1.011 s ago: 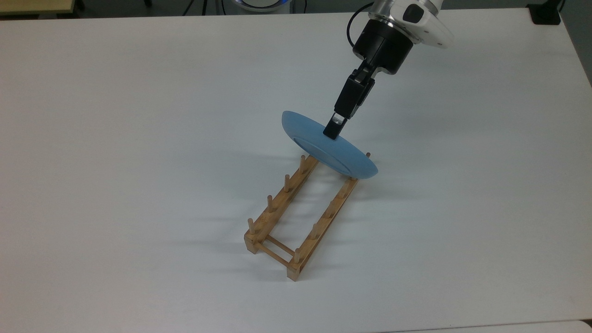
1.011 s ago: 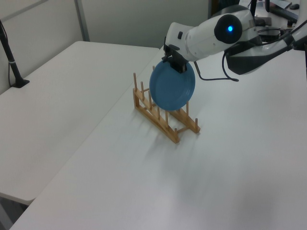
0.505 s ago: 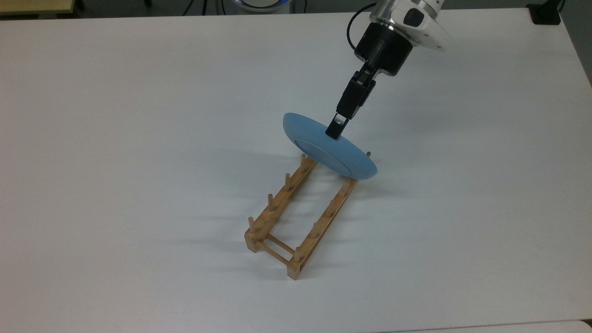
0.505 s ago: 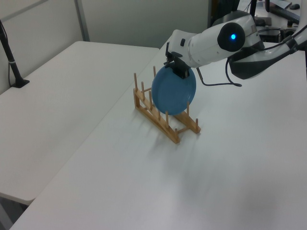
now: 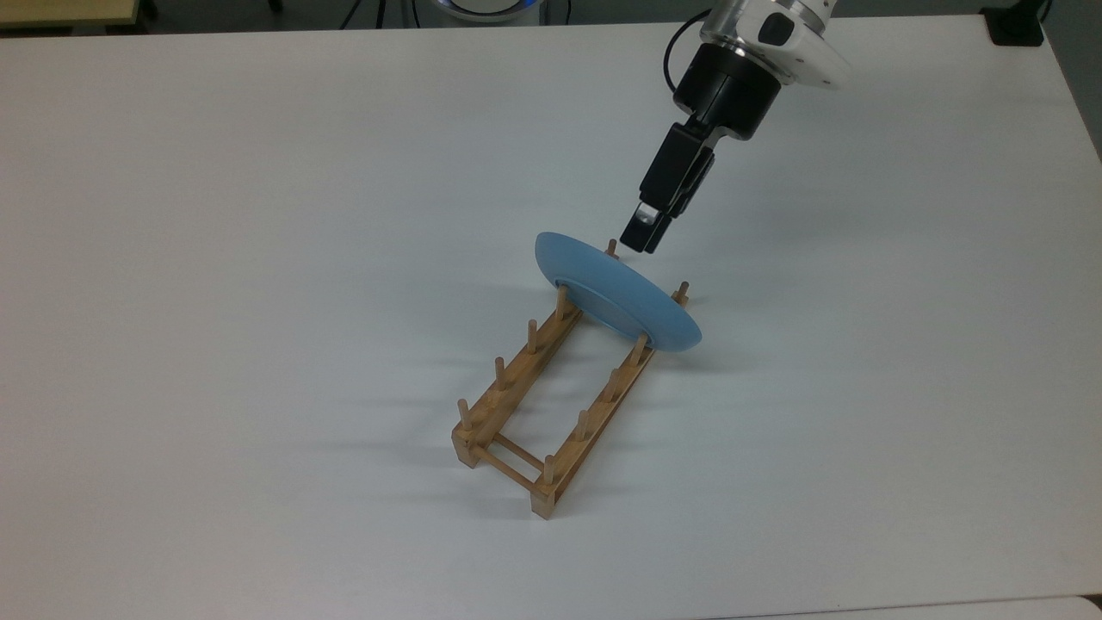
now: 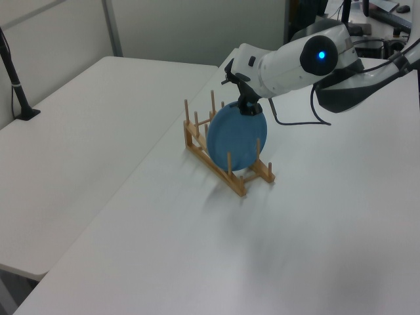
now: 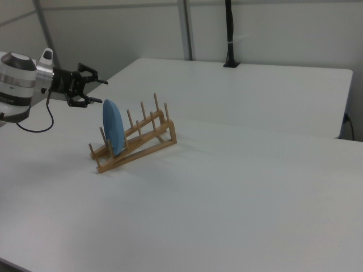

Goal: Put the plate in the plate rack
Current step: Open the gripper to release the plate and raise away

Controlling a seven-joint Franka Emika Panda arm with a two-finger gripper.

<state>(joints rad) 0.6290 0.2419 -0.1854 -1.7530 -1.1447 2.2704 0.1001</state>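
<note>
The plate (image 5: 618,294) stands on edge in the rack (image 5: 551,392), slotted between pegs at the rack's far end in the top view, the end nearest the arm. In the right view the plate (image 7: 113,134) sits near the right view's left end of the rack (image 7: 135,141), almost upright with a slight lean, its lower edge down between the two rails. In the left view the plate (image 6: 237,136) faces the camera, with pegs of the rack (image 6: 226,163) crossing in front of its lower part.

The gripper (image 5: 646,233) is apart from the plate, just above and beyond its upper rim in the top view. In the right view the gripper (image 7: 93,92) hangs to the right view's left of the plate's top edge, its two fingers (image 7: 98,82) spread with a clear gap between them and nothing held. In the left view the gripper (image 6: 249,107) is just over the top of the plate's rim; whether it touches the rim there cannot be told, but the top view shows a gap.

The rack rests on a white desk (image 5: 258,258), roughly at its middle and well away from every edge, lying slantwise in the top view from the lower left to the upper right. The arm (image 5: 758,43) reaches in from the desk's far edge at the top view's upper right, with a black cable (image 6: 295,118) trailing from its wrist.
</note>
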